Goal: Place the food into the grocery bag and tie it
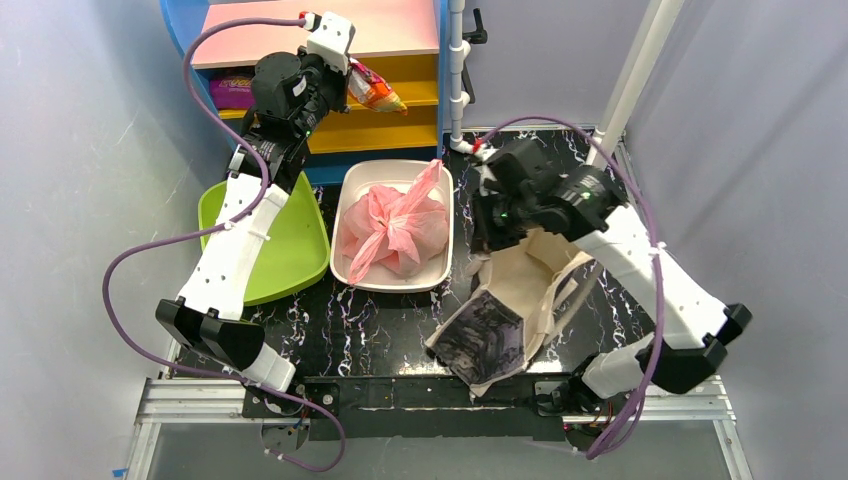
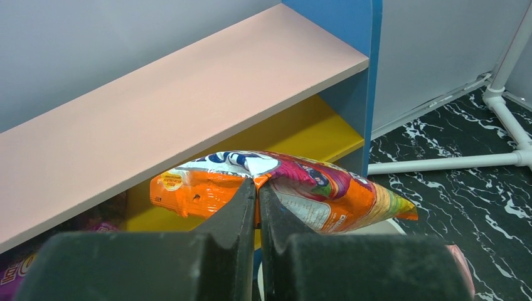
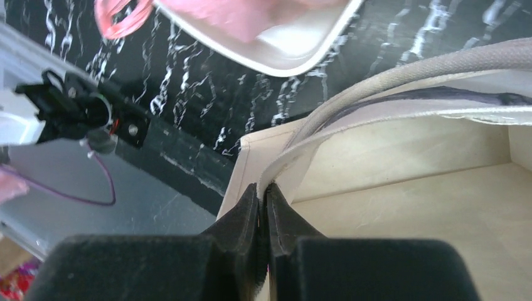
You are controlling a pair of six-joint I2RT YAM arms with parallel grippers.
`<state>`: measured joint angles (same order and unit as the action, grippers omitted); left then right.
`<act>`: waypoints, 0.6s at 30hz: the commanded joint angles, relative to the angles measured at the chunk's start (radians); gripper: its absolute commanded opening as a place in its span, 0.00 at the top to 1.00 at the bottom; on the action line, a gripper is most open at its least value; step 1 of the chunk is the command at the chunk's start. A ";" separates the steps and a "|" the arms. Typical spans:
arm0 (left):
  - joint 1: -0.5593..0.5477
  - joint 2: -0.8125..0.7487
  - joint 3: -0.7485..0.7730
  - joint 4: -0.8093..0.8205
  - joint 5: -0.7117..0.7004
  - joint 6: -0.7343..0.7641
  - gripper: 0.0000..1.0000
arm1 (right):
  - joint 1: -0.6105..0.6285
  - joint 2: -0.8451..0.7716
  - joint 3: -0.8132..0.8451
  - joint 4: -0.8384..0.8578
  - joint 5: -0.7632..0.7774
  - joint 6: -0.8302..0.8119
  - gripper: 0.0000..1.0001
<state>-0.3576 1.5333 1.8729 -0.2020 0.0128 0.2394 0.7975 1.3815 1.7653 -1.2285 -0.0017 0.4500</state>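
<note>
The pink grocery bag [image 1: 395, 228] lies knotted and bulging in a white tray [image 1: 352, 190] at the table's middle; its edge also shows in the right wrist view [image 3: 238, 12]. What is in the bag is hidden. My left gripper [image 2: 257, 183] is raised by the shelf [image 1: 352, 82], shut on the seam of an orange snack packet [image 2: 326, 194] that hangs from it. My right gripper [image 3: 263, 188] is shut on the top rim of a beige canvas tote [image 3: 408, 188], which stands open at the front right [image 1: 520, 300].
A blue shelf unit [image 1: 400, 30] with pink and yellow boards stands at the back, with a purple packet [image 1: 232, 90] on it. A lime-green tray [image 1: 290, 250] lies left of the white tray. White pipe posts [image 1: 458, 70] rise at the back.
</note>
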 commanded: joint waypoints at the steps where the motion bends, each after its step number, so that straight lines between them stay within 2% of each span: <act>1: -0.004 -0.054 0.000 0.060 -0.046 0.031 1.00 | 0.118 0.096 0.108 0.052 -0.061 -0.065 0.98; 5: -0.004 -0.062 -0.009 0.065 -0.049 0.036 1.00 | 0.165 0.165 0.144 0.065 -0.034 -0.118 0.98; 8: -0.005 -0.069 -0.014 0.069 -0.055 0.041 1.00 | 0.167 0.166 0.139 0.070 0.043 -0.125 0.96; 9: -0.004 -0.071 -0.016 0.071 -0.058 0.042 1.00 | 0.167 0.162 0.140 0.066 0.072 -0.124 0.85; 10: -0.004 -0.072 -0.018 0.072 -0.059 0.041 1.00 | 0.167 0.153 0.140 0.061 0.102 -0.119 0.63; 11: -0.004 -0.074 -0.018 0.069 -0.060 0.044 1.00 | 0.167 0.132 0.139 0.056 0.130 -0.114 0.45; 12: -0.005 -0.075 -0.022 0.072 -0.060 0.044 1.00 | 0.168 0.115 0.138 0.046 0.159 -0.107 0.33; 15: -0.004 -0.072 -0.025 0.077 -0.060 0.037 1.00 | 0.168 0.052 0.139 0.019 0.251 -0.070 0.24; 18: -0.006 -0.063 -0.017 0.071 -0.055 0.024 1.00 | 0.166 -0.004 0.147 -0.038 0.366 0.006 0.20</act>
<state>-0.3576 1.5234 1.8404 -0.1879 -0.0307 0.2691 0.9665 1.4837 1.8591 -1.1984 0.1791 0.3748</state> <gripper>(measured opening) 0.021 0.781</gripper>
